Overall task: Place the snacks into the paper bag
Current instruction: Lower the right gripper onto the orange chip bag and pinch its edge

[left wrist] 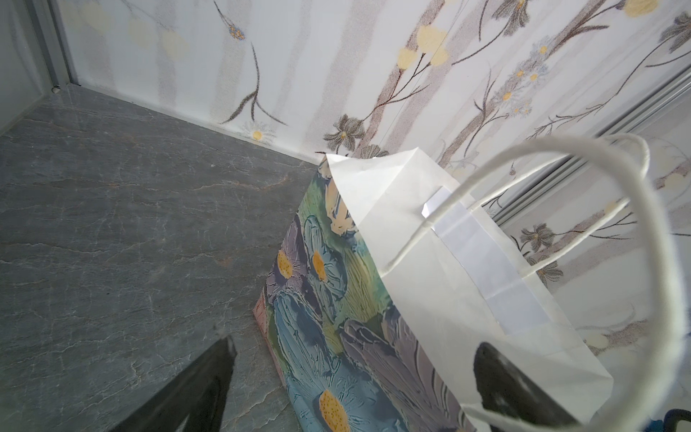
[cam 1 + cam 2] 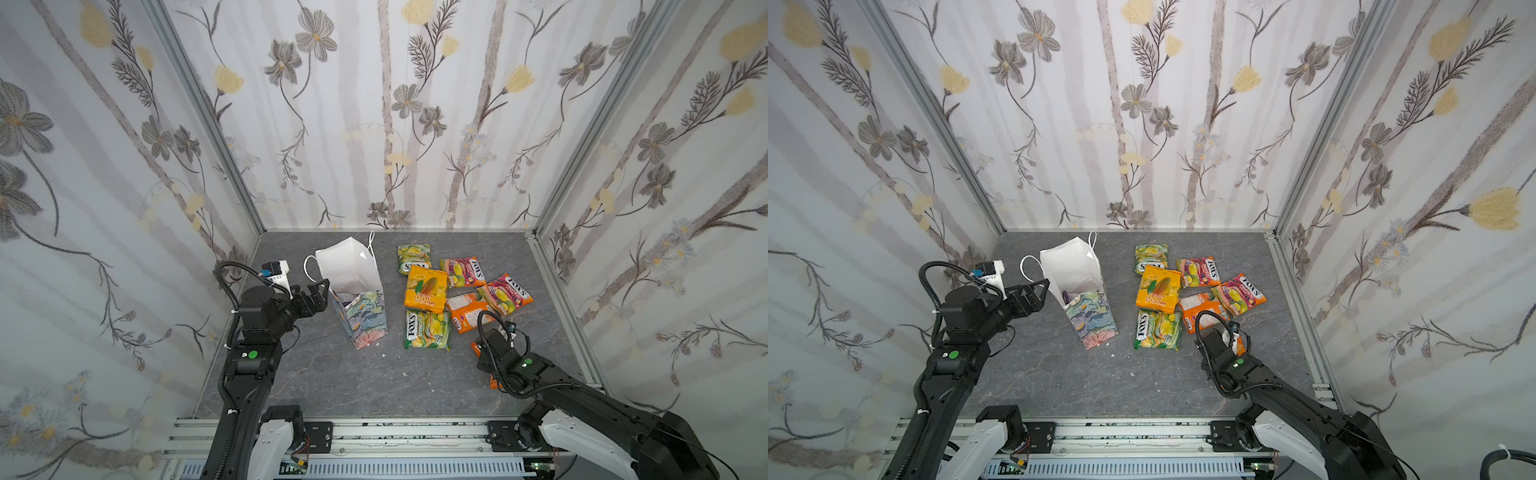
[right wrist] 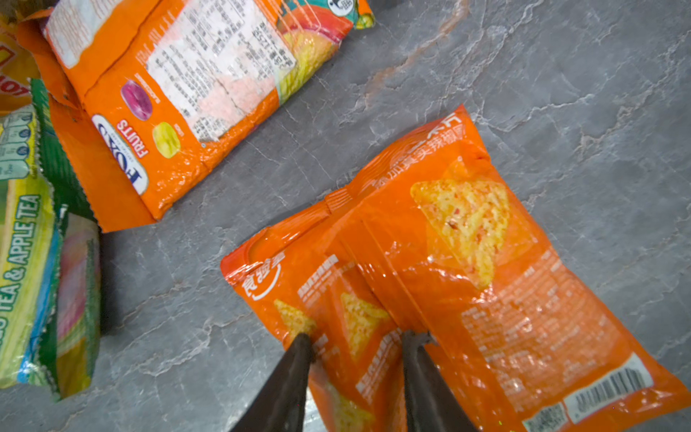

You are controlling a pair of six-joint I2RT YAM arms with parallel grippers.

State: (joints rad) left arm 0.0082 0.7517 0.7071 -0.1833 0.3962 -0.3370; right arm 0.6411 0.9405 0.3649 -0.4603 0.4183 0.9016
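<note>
- While the paper bag stands on the desk, the left gripper gapes wide astride its rim.
- The right gripper is half-narrowed, with its tips on an orange chip packet; whether it grips, I cannot tell.
- Other snacks lie clustered right of the bag.

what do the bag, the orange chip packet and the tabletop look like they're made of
Bag: paper, matte white inside with sharp creases, printed brushstroke flowers outside. Orange packet: probably thin plastic film, glossy, judging by bright glare and wrinkles. Tabletop: grey with stone-like veins; real slate or a printed laminate, can't tell.
</note>
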